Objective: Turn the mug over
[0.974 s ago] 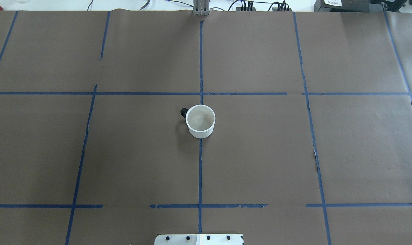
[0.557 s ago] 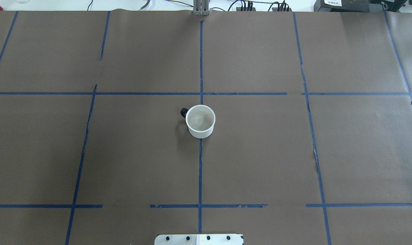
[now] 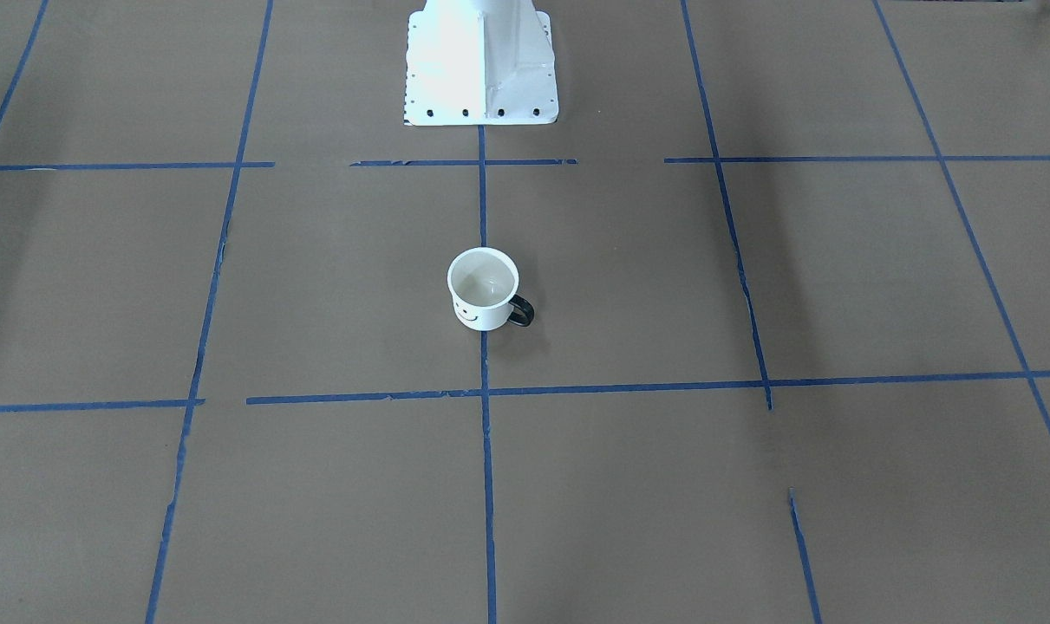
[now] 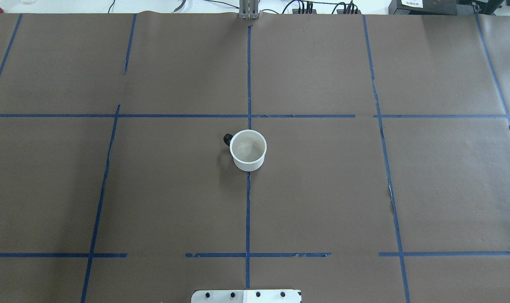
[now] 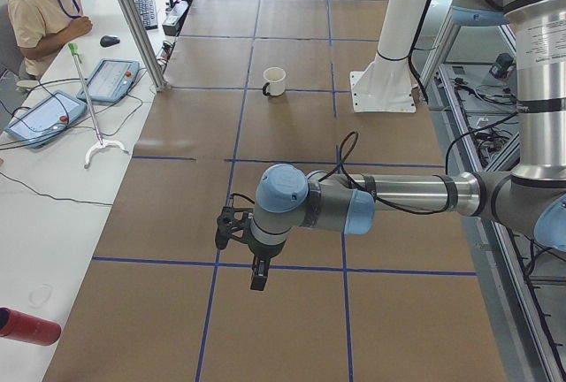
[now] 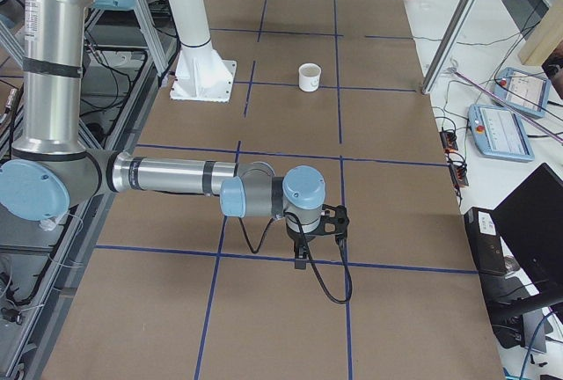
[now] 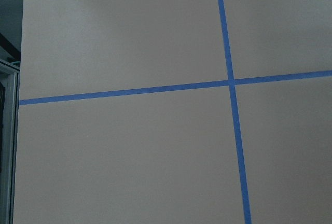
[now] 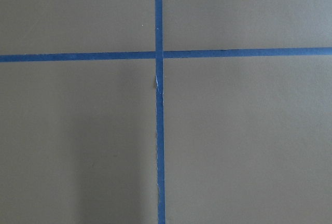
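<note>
The white mug (image 4: 248, 149) stands upright, mouth up, at the table's middle on the centre tape line. Its dark handle (image 4: 227, 139) points to that view's left. The front-facing view shows the mug (image 3: 483, 290) with its black smiley face. It also shows small in both side views (image 5: 275, 80) (image 6: 309, 76). My left gripper (image 5: 257, 276) hangs over the table far from the mug, at the table's left end. My right gripper (image 6: 301, 259) hangs likewise at the right end. Both show only in side views, and both are open. The wrist views show only paper, tape and, in the left one, the table's edge and metal frame.
Brown paper with a blue tape grid (image 4: 248, 210) covers the table. The white robot base (image 3: 481, 61) stands at the table's near side. An operator (image 5: 40, 11), teach pendants (image 5: 110, 80) and a red cylinder (image 5: 26, 324) are at the table's far side.
A small dark bit at the overhead view's left edge has left the view. The mug has not moved.
</note>
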`<state>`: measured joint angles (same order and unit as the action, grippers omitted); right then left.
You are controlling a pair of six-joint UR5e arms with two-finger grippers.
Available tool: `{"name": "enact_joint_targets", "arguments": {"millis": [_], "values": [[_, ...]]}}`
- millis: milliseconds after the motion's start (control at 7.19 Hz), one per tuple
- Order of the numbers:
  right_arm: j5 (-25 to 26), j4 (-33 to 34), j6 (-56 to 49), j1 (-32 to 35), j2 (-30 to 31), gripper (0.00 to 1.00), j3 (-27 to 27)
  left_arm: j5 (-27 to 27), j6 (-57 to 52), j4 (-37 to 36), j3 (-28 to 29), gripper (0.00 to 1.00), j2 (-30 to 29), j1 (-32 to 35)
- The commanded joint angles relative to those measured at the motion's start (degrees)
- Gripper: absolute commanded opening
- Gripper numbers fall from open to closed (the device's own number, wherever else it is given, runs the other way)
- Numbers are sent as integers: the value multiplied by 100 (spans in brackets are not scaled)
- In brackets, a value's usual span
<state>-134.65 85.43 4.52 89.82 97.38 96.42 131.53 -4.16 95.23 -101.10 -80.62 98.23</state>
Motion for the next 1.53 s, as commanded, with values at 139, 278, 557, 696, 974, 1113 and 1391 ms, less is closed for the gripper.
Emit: {"name": "enact_joint_targets", "arguments": {"millis": [139,278,557,696,974,1113,1391], "values": [[0,0,-4,0,0,100,0,39,-313,-1326,4,100,-234,29],[0,0,5,0,0,100,0,39,-305,-1357,-6,100,-174,-5],[0,0,5,0,0,100,-9,250,-305,-1331,28,100,-103,-49],[0,0,-4,0,0,100,0,259,-313,-1253,63,100,-103,-49],[0,0,-4,0,0,100,0,242,-296,-840,81,100,-155,-49],[0,0,5,0,0,100,0,250,-313,-848,20,100,-251,-49],[0,0,-4,0,0,100,0,259,-314,-857,3,100,-287,-442]]}}
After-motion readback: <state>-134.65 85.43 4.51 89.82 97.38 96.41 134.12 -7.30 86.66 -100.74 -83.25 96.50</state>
